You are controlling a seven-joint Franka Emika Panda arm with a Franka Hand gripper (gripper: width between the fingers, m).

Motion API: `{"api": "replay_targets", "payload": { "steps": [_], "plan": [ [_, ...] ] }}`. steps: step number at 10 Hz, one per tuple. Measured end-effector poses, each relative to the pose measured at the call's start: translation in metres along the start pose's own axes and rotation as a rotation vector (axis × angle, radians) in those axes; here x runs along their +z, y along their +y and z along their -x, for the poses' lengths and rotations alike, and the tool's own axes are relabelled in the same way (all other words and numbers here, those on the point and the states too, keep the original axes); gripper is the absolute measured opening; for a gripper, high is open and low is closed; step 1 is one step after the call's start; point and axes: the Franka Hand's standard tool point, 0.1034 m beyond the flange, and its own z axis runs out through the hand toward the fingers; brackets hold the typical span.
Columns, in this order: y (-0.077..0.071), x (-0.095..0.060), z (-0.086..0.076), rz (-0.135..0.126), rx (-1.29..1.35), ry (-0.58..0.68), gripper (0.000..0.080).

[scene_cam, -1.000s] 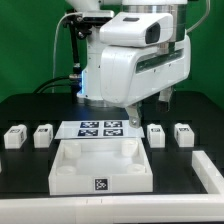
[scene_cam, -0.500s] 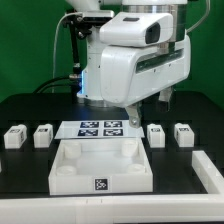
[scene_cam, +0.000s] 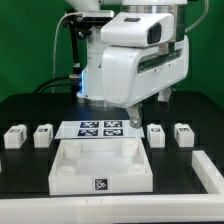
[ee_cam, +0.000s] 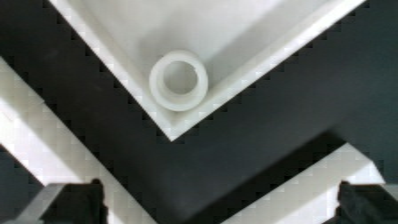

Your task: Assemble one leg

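Four small white legs lie on the black table in the exterior view: two on its left (scene_cam: 13,137) (scene_cam: 43,133) and two on its right (scene_cam: 156,133) (scene_cam: 183,132). The large white tray-like part (scene_cam: 100,176) lies in front of the arm. My gripper (scene_cam: 148,109) hangs above the table by that part's front right corner, open and empty. In the wrist view the gripper (ee_cam: 214,205) has its dark fingertips (ee_cam: 63,200) wide apart. Nothing is between them. Beyond them is a corner of the tray-like part (ee_cam: 267,40) with a round socket (ee_cam: 178,80).
The marker board (scene_cam: 100,128) lies flat between the two pairs of legs, behind the tray-like part. A white raised edge (scene_cam: 210,170) stands at the exterior view's lower right. The arm's bulky white body fills the middle of that view.
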Motion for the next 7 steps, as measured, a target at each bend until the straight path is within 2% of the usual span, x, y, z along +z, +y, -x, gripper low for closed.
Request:
{"api": "replay_targets", "payload": {
  "steps": [2,4,5,7],
  "plan": [
    [-0.031,0.009,0.034,0.005,-0.216,0.0,0.065],
    [-0.054,0.025,0.078,-0.009,-0.476,-0.005,0.065],
    [-0.061,0.036,0.093,-0.02,-0.537,-0.004,0.065],
    [-0.064,0.057,0.11,-0.004,-0.593,0.015,0.065]
  ]
}}
